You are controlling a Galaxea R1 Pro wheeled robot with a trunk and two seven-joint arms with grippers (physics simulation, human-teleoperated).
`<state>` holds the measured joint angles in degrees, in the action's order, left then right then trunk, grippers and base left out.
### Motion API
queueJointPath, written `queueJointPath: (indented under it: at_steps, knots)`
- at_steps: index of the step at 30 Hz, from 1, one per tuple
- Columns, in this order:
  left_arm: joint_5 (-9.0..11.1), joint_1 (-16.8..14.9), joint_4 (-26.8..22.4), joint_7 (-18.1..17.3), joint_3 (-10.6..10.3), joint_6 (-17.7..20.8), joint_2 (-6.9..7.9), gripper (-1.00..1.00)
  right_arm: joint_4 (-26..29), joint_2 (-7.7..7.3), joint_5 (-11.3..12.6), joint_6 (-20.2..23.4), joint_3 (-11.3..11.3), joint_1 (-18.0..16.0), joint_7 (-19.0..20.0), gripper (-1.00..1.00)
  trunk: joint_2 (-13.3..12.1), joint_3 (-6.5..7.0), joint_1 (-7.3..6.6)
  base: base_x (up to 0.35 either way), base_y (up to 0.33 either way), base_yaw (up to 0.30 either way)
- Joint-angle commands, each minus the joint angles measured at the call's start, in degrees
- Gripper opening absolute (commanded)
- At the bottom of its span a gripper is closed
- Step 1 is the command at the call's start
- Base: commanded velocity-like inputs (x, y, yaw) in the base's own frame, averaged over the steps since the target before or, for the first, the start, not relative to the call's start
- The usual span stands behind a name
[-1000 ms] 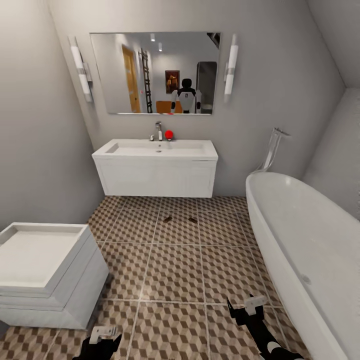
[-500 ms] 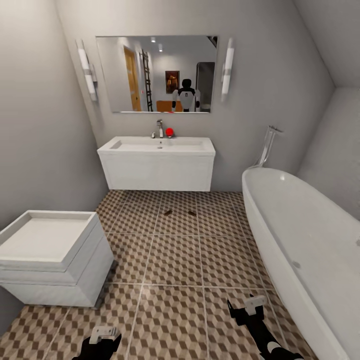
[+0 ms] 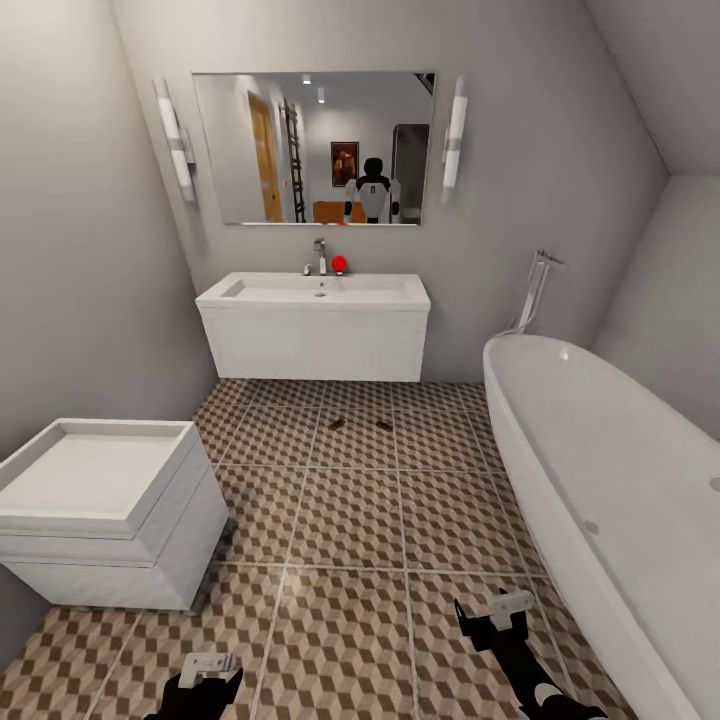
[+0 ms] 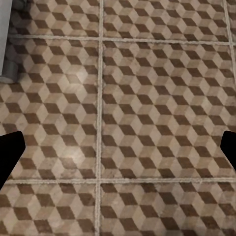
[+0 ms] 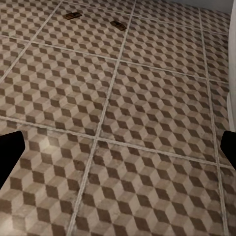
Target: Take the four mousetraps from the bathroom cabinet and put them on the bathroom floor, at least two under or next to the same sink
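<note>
Both arms hang low over the bathroom floor (image 3: 350, 520), large square tiles printed with a brown, beige and grey cube pattern and pale grout lines. The left gripper (image 3: 205, 672), black with a pale grey block on top, has its jaws spread wide: in the left wrist view its two dark fingertips (image 4: 9, 156) sit far apart at either edge, with only bare tile and one grout crossing between them and nothing gripped. The right gripper (image 3: 497, 622), of the same make, is likewise spread with nothing held, and its dark fingertips (image 5: 10, 152) are far apart over patterned tile. Well ahead of the right gripper's jaws, two tiny flat dark-brown mousetraps lie on the floor, near each other but apart: one mousetrap (image 3: 336, 424) (image 5: 72, 15) and the other mousetrap (image 3: 384, 426) (image 5: 117, 25). Both rest on the tiles just in front of the wide white rectangular wall-hung sink (image 3: 315, 325), which carries a chrome tap (image 3: 318, 257) and a small red round object (image 3: 339, 264) beside it. Beyond the left gripper's jaws and to their outer side stands a white square cabinet (image 3: 100, 515). On the outer side of the right gripper's jaws runs the rim of a white rounded bathtub (image 3: 600, 480). Above the sink a rectangular wall mirror (image 3: 312, 148) reflects the robot.
</note>
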<state>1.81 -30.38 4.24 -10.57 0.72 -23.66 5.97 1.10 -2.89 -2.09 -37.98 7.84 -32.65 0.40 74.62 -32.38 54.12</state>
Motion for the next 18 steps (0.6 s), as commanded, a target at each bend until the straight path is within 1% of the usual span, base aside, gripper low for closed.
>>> queueJointPath:
  at_steps: [1, 18]
  knots:
    - [0.2, -0.1, 0.2, -0.3, 0.1, -0.4, 0.03, 1.00, 0.0, -0.01, -0.2, -0.2, 0.0, 0.0, 0.0, 1.00, 0.0, -0.05, 0.00, -0.002, 0.000, 0.000]
    - [0.2, -0.1, 0.2, -0.3, 0.1, -0.3, 0.08, 1.00, 0.0, -0.01, -0.2, -0.2, 0.0, 0.0, 0.0, 1.00, 0.0, -0.05, 0.00, 0.000, 0.000, 0.000]
